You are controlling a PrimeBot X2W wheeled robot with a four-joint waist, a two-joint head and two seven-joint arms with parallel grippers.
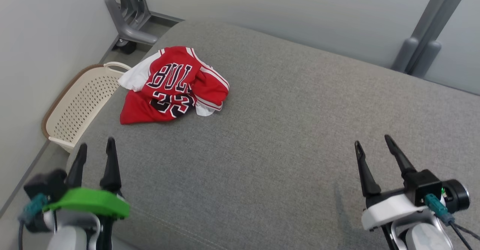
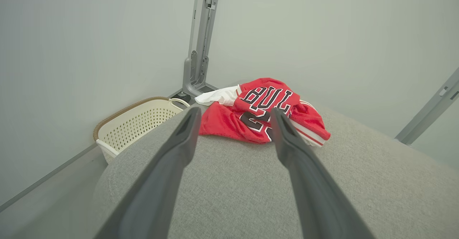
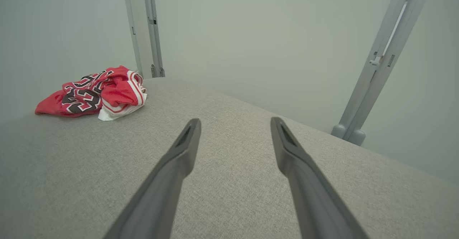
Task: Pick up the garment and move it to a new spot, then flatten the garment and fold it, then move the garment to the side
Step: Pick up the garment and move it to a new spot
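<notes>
So, a crumpled red garment (image 1: pixel 172 86), a jersey with black-and-white lettering, a 23 and white trim, is bunched in a heap on the grey upholstered surface (image 1: pixel 285 130), over toward the far left corner as seen from the head view. It's nowhere near flattened or folded: the cloth is doubled over itself, a white part is poking out on the side nearest the edge, and the lettering is read roughly upright from the head. The left hand (image 1: pixel 96 143), the one with the green piece behind its fingers, is parked at the lower left over the near left edge of the surface, with the two dark fingers spread wide apart and nothing clamped between them. In the left wrist view the garment (image 2: pixel 251 99) is lined up ahead, framed between the left hand (image 2: pixel 235 110) fingers but well beyond their tips. The right hand (image 1: pixel 373 140) is kept at the lower right, fingers likewise spread wide and gripping nothing, well apart from the jersey; from its wrist view the garment (image 3: pixel 89 95) is seen far off to the upper left of the right hand (image 3: pixel 235 120). Neither hand is touching the fabric surface. A cream perforated basket (image 1: pixel 75 107) with a brown rim is set on the floor just beside the left edge, near the garment's corner. Grey metal posts (image 1: pixel 423 47) are seen against the pale wall behind.
</notes>
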